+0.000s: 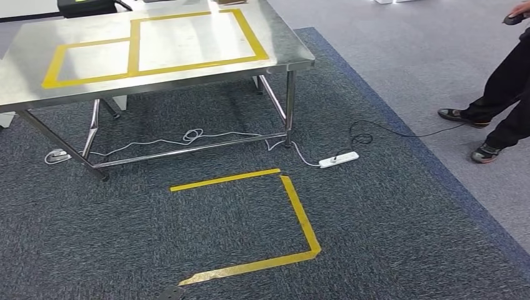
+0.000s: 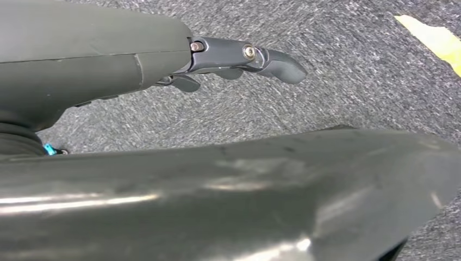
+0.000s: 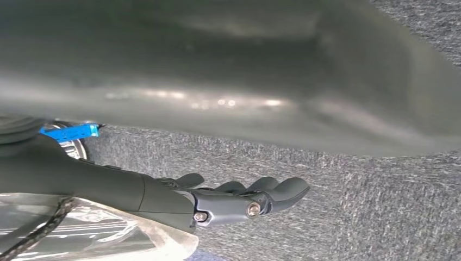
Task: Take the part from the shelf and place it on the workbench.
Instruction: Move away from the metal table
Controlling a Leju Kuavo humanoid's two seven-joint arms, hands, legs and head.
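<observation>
- Left hand [image 2: 239, 60]: dark fingers lie stretched out and slightly apart over the dark grey speckled carpet [image 2: 337, 81], holding nothing.
- Right hand [image 3: 239, 198]: fingers loosely extended; a clear plastic bag [image 3: 103, 231] lies beside the back of the hand and wrist, though I cannot tell what is in it.
- Stainless steel workbench [image 1: 275, 37] marked with yellow tape rectangles [image 1: 134, 47] stands ahead.
- White power strip [image 1: 339, 159] lies on the carpet beside its leg.
- A person's dark-trousered legs [image 1: 509, 94] stand at the right.

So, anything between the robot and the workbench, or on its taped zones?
Nothing visible blocks the way. The carpet up to the workbench carries only flat yellow tape. A power strip and cable lie by the right legs, off to the side; a person stands far right. The taped zones look bare.
</observation>
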